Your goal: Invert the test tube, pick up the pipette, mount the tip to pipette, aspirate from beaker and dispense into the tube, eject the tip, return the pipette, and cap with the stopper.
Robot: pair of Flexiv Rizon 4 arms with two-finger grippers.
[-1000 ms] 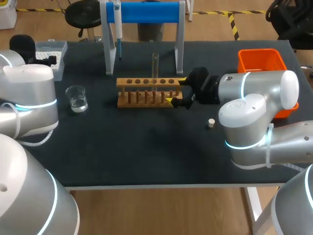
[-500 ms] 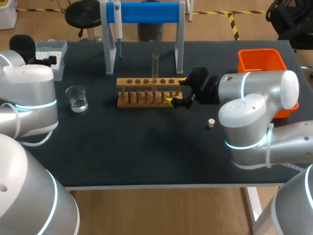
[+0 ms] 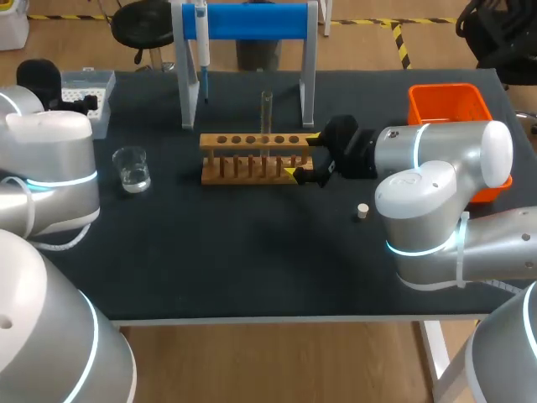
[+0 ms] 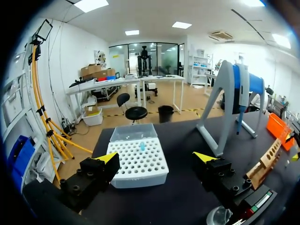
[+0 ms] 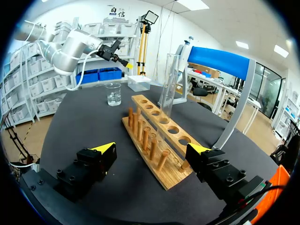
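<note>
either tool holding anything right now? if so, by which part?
Nothing is held. The left tool is open and empty. The right tool is open around the end of the wooden test tube rack, not gripping it.

The left arm (image 3: 50, 164) and right arm (image 3: 436, 180) are rounded silver-grey shells. Each joint is ringed by a thin glowing cyan band, and white cables loop alongside. The left gripper (image 4: 157, 157) and right gripper (image 5: 150, 150) are blocky and black, with round screw recesses and 2 yellow wedge tips each.
</note>
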